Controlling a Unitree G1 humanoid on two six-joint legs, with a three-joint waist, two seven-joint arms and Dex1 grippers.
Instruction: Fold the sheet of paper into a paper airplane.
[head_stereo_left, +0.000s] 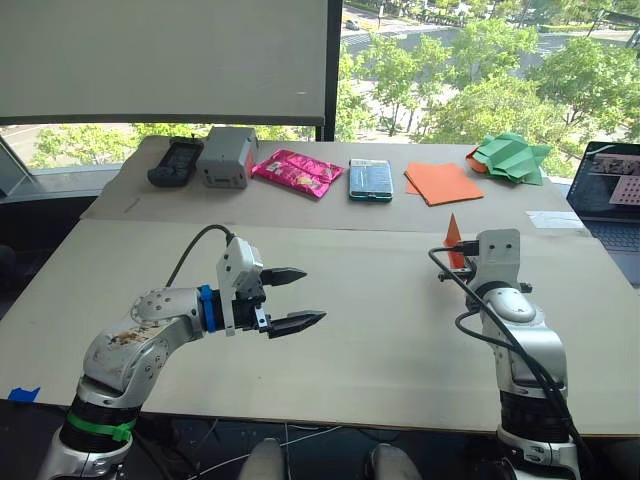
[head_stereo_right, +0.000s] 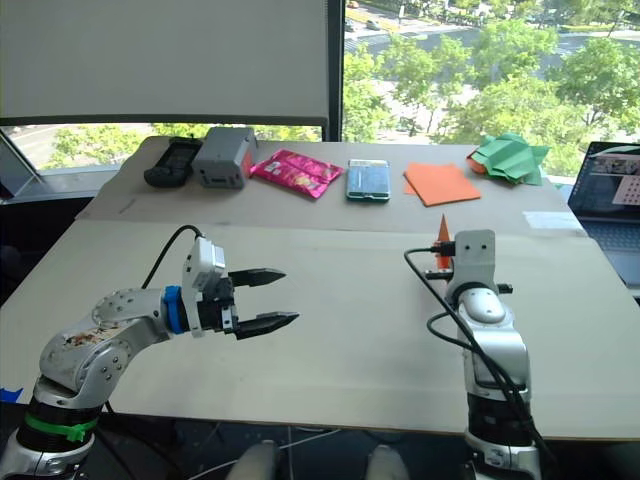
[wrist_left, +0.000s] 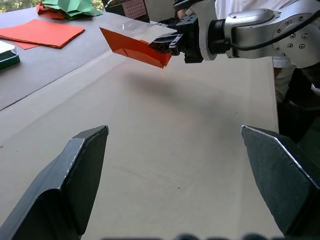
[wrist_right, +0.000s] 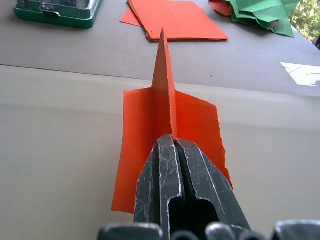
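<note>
- Left eye view: the right gripper (head_stereo_left: 455, 262) holds the paper airplane (head_stereo_left: 453, 236) lifted off the pale table (head_stereo_left: 380, 330), its orange point rising above the wrist, probably so the folded shape stays free of the surface; the left gripper (head_stereo_left: 292, 297) hangs over the near left part of the table with its two black fingers parted and nothing between them, well apart from the paper, seemingly done with its share of the folding.
- Right eye view: along the far, darker board (head_stereo_right: 300, 205) lie a black device (head_stereo_right: 173, 162), a grey box (head_stereo_right: 224, 157), a pink packet (head_stereo_right: 296, 172), a green-edged case (head_stereo_right: 368, 180), a stack of flat orange paper (head_stereo_right: 441, 184) and green folded paper (head_stereo_right: 512, 158); a laptop (head_stereo_right: 608, 190) sits at the far right; behind are a lowered blind (head_stereo_right: 165, 60) and a window onto sunlit trees.
- Left wrist view: between the spread left fingertips (wrist_left: 80, 165) the right gripper shows across the table, clamped on the airplane's underside fold, the body hanging level in the air with its shadow on the table below; nothing lies within the left fingers' reach.
- Right wrist view: the right fingers (wrist_right: 167, 175) are pressed tightly together on the central keel, the two wings spreading flat to either side and the nose pointing away toward the orange stack; pinching the keel looks a sensible way to keep the creases closed; the folding appears finished or nearly so.
</note>
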